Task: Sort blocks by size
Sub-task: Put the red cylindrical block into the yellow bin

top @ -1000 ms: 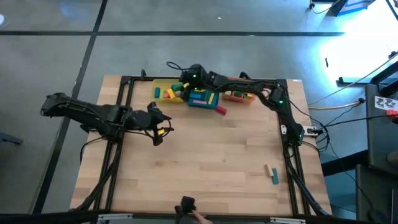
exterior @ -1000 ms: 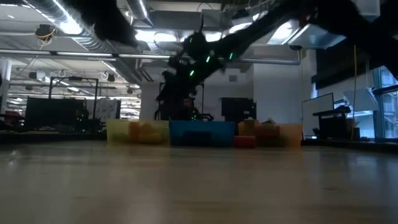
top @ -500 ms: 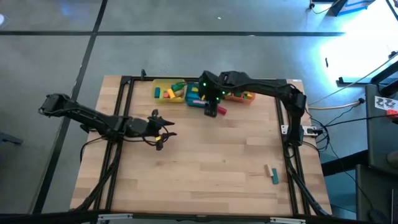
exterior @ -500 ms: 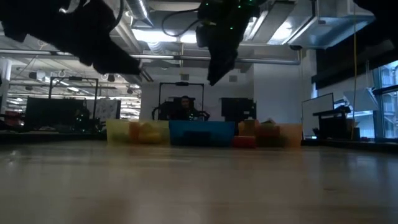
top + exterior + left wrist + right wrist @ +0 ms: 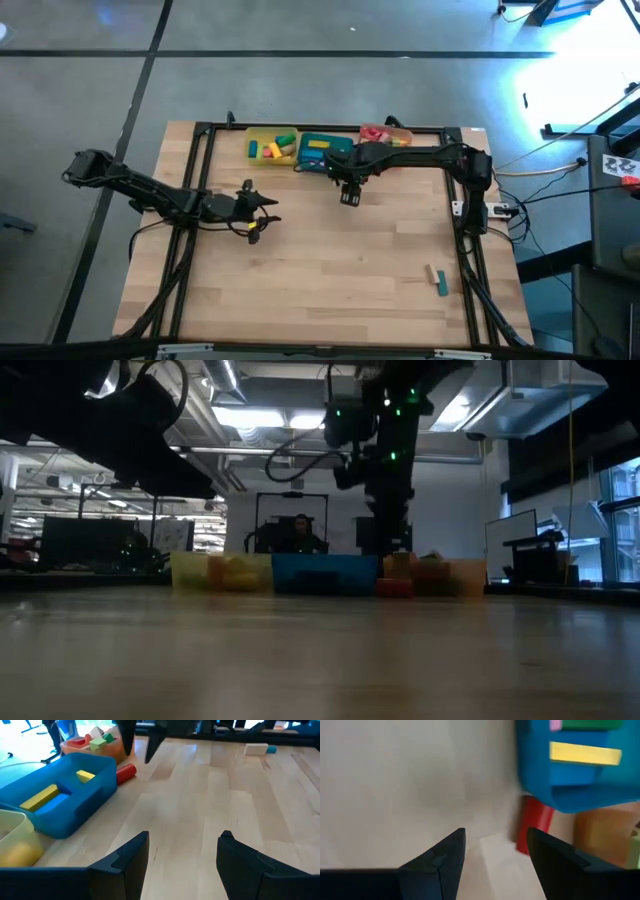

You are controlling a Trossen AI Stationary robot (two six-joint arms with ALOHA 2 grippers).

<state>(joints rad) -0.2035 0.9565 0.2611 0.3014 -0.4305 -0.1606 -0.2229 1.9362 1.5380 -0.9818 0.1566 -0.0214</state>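
Three trays stand along the far edge: yellow (image 5: 268, 146), blue (image 5: 318, 152) and orange (image 5: 388, 135), each holding blocks. A red cylinder block (image 5: 534, 825) lies on the table against the blue tray's near side (image 5: 126, 771). My right gripper (image 5: 349, 196) hangs over the table just near of the blue tray, pointing down, open, with the cylinder beside one finger (image 5: 495, 847). My left gripper (image 5: 262, 214) is open and low over the table's left part (image 5: 182, 851), pointing right across the table. A tan block (image 5: 430, 272) and a teal block (image 5: 441, 286) lie at the near right.
Yellow bars (image 5: 41, 798) lie in the blue tray; green and red pieces (image 5: 97, 741) fill the orange one. A black frame (image 5: 205, 130) rims the table. The wooden top (image 5: 340, 270) stretches bare between the arms and the near edge. A seated person (image 5: 297, 532) shows behind the table.
My right gripper has swung from over the yellow tray toward the table's right and near side, tipping from nearly level to pointing down, and now hangs beside the red cylinder. My left gripper has sunk closer to the table.
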